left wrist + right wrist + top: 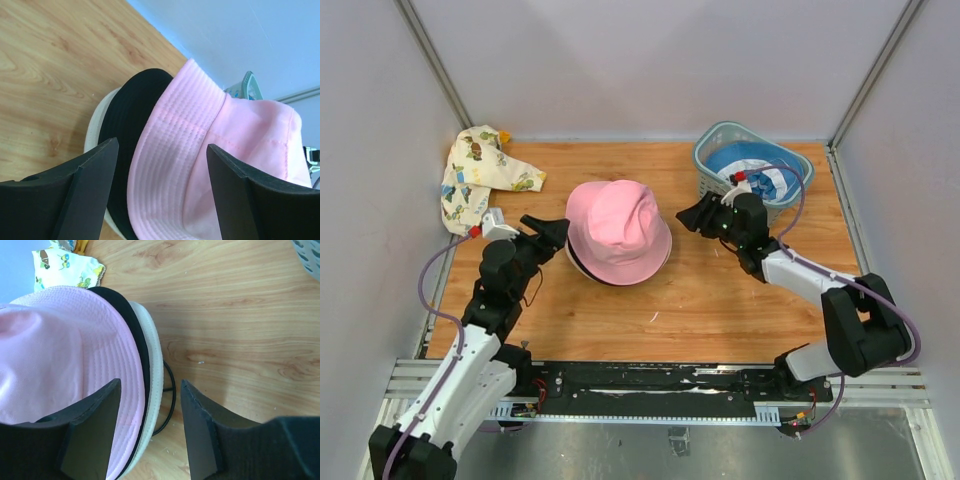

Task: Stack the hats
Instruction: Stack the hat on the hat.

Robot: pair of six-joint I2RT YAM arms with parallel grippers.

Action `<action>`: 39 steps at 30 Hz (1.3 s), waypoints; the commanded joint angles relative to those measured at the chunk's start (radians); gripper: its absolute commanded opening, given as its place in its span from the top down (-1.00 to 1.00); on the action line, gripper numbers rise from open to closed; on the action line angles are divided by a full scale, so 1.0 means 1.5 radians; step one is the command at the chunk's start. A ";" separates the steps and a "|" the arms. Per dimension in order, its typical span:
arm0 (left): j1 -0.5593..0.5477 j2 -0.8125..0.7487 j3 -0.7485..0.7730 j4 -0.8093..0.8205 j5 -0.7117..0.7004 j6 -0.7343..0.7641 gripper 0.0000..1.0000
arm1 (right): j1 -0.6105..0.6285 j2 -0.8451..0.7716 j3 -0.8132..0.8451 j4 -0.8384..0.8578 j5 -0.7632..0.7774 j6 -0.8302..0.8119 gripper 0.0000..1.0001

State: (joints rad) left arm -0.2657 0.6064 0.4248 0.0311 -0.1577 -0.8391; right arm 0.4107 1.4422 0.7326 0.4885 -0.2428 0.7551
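Left fingers (85, 192), right fingers (95, 432) open, seemingly empty, flanking pink hat (618, 228).

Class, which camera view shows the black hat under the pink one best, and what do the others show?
The left wrist view: the black hat shows a broad band of brim between the pink hat and the cream hat. The right wrist view gives only a thin black arc; the top external view, a dark sliver.
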 commanded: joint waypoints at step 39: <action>0.191 0.343 0.001 0.500 0.449 -0.064 -0.55 | -0.008 -0.087 -0.144 0.177 -0.127 0.065 -0.04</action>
State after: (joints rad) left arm 0.0082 1.1042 0.4030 0.6823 0.4751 -0.9291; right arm 0.4095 1.3037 0.5323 0.7128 -0.4156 0.8436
